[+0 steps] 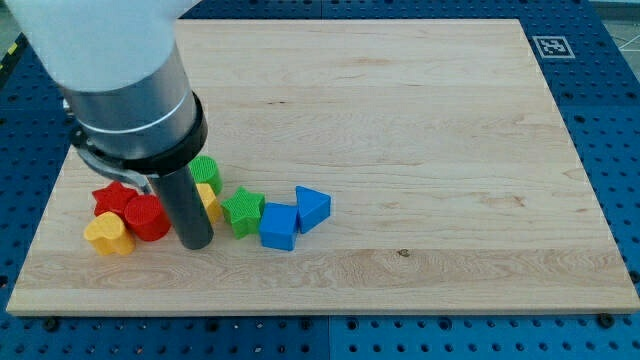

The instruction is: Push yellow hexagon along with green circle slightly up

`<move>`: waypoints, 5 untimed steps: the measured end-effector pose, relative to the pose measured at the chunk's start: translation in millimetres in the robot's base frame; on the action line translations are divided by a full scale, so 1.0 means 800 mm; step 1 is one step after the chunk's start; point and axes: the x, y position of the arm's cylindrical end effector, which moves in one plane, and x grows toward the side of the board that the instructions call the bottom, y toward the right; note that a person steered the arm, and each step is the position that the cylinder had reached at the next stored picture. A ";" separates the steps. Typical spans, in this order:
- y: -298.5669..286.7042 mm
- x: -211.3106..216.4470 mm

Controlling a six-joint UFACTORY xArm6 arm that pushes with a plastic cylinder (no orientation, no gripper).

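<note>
The green circle [205,169] sits at the view's left, partly hidden behind my rod. The yellow hexagon [210,202] lies just below it, touching it, and is mostly covered by the rod. My tip [195,243] rests on the board just below and left of the yellow hexagon, right beside it; I cannot tell whether it touches.
A green star [243,210], a blue cube [279,226] and a blue triangle [312,208] form a row right of the hexagon. A red star [112,198], a red cylinder [147,217] and a yellow heart [108,236] cluster left of my tip. The wooden board [400,120] has a marker tag [551,46] at its top right.
</note>
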 end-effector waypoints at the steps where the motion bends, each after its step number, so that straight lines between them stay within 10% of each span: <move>1: 0.000 -0.014; 5: -0.028 -0.039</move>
